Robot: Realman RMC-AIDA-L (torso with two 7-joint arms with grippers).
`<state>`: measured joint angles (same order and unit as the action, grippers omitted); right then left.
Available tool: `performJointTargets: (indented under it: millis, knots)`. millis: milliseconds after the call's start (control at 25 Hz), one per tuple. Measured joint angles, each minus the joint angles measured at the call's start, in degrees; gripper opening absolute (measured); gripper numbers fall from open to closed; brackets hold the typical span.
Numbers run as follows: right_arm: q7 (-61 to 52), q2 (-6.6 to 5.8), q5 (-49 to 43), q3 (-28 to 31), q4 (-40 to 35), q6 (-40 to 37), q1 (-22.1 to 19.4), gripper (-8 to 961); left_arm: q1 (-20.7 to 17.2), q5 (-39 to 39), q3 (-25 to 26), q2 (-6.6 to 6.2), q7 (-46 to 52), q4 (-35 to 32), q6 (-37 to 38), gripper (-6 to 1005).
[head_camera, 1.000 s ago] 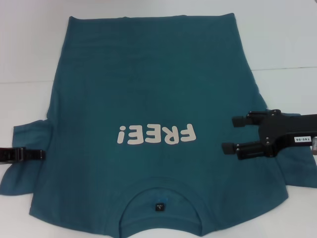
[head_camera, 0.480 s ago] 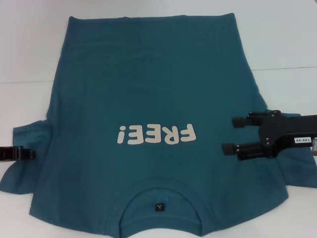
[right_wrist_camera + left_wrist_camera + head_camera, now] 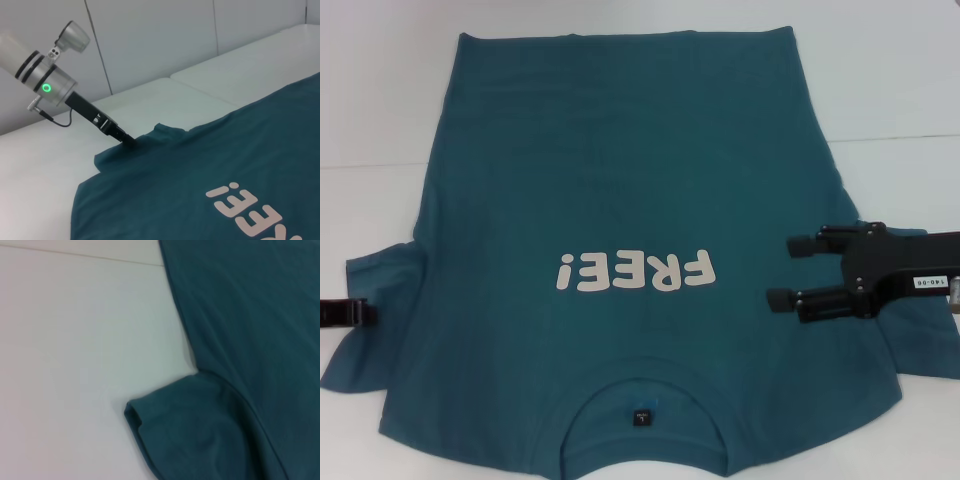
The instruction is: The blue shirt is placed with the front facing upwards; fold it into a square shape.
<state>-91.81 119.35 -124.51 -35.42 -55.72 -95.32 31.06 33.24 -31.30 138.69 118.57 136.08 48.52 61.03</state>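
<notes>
The blue shirt (image 3: 620, 180) lies flat on the white table (image 3: 380, 120), front up. Its white "FREE!" lettering (image 3: 636, 270) and collar (image 3: 642, 400) are on the near side. My right gripper (image 3: 790, 270) hovers open over the shirt's right side by the right sleeve, with nothing between its fingers. My left gripper (image 3: 368, 314) shows only as a thin black tip at the outer edge of the left sleeve (image 3: 375, 300). In the right wrist view the left gripper (image 3: 129, 141) narrows to a closed point at that sleeve's hem. The left wrist view shows the left sleeve (image 3: 200, 435), part of the shirt's body and bare table only.
White table surface surrounds the shirt on the left, right and far sides, with a seam line (image 3: 370, 163) running across it. A white wall (image 3: 150, 35) stands behind the table in the right wrist view.
My left gripper has closed most of the way at the outer edge of the left sleeve. The sleeve stayed in place. The right gripper has not moved.
</notes>
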Motion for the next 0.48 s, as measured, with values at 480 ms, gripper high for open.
performJointTargets:
  millis: [480]
  knots:
    - [-1.35,0.02,1.9,1.33,-0.68,-0.01,-0.56,945,-0.8,-0.08,-0.08,1.31,-0.17,5.12,1.96,33]
